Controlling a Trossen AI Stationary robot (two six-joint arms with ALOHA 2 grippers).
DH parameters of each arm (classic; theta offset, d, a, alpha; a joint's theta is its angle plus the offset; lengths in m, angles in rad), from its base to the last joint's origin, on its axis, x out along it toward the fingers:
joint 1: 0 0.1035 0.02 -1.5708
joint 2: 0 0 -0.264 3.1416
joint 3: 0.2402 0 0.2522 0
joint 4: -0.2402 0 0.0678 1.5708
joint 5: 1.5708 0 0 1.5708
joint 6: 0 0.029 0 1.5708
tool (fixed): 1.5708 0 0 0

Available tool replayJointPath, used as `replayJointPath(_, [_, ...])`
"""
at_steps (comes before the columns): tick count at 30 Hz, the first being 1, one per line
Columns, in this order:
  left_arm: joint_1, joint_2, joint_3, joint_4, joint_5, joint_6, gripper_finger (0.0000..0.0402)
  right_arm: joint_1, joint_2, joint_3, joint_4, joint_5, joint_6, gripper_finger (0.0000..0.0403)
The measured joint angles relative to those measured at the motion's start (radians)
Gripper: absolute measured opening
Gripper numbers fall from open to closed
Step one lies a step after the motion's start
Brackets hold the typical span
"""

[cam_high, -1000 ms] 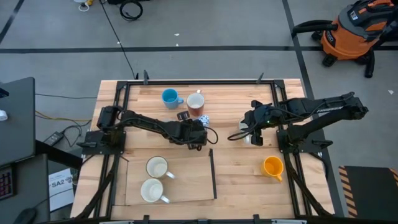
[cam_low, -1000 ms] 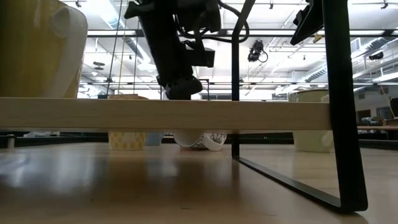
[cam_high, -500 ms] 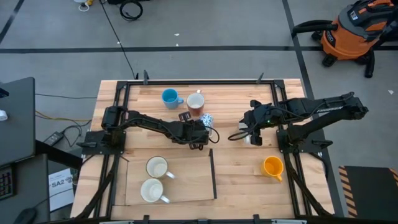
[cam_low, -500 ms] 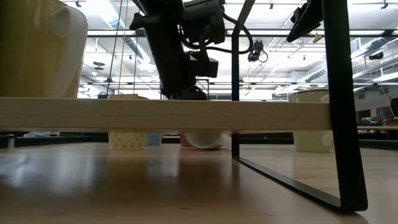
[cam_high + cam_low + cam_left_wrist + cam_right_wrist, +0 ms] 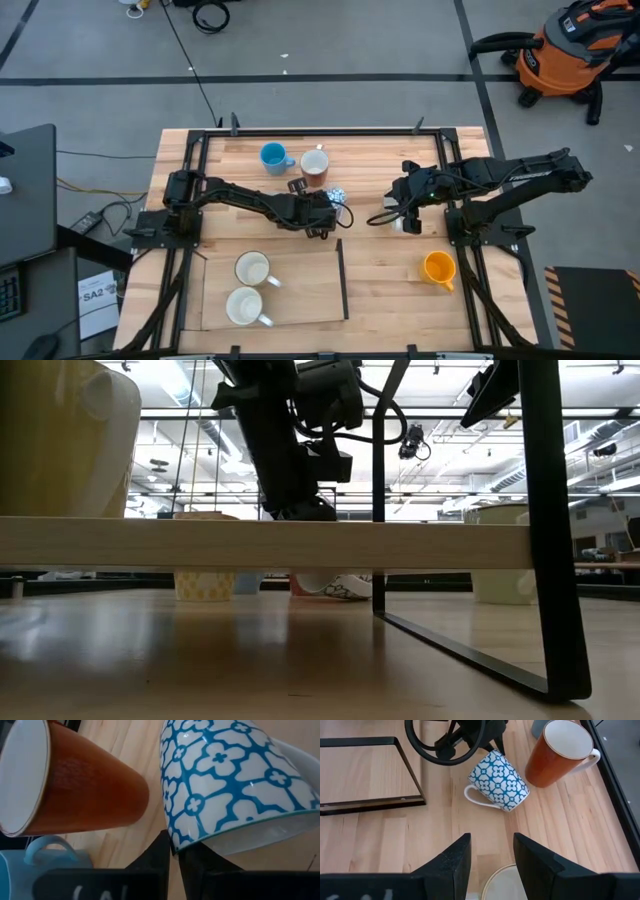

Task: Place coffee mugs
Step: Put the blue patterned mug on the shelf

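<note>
Since a second ago the left pincer [image 5: 328, 205] has closed on the rim of the patterned blue-and-white mug [image 5: 497, 780] — tilted, just beside the reddish-brown mug [image 5: 559, 754] on the surface [image 5: 380, 270]. Right pincer [image 5: 490, 855] hovers part open, empty.

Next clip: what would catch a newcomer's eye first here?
The blue-and-white patterned mug lies tipped on its side mid-table, its rim pinched by the left gripper, right beside the upright reddish-brown mug. The right gripper hangs open nearby, over a pale mug.
</note>
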Motion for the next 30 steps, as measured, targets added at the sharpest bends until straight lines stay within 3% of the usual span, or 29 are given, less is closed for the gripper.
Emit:
replayJointPath(7, [-0.002, 0.0, 0.0, -0.002, 0.004, 0.001, 0.0029, 0.0, 0.0, 0.0, 0.0, 0.0, 0.0, 0.0153])
replayJointPath(16, [-0.003, -0.045, 0.029, -0.077, 0.08, 0.004, 0.0021, 0.0, 0.0, 0.0, -0.001, 0.0, 0.0, 0.0153])
replayJointPath(30, [0.016, -0.047, 0.307, -0.524, 0.528, 0.013, 0.0021, 0.0, 0.0, 0.0, 0.001, -0.001, 0.0, 0.0153])
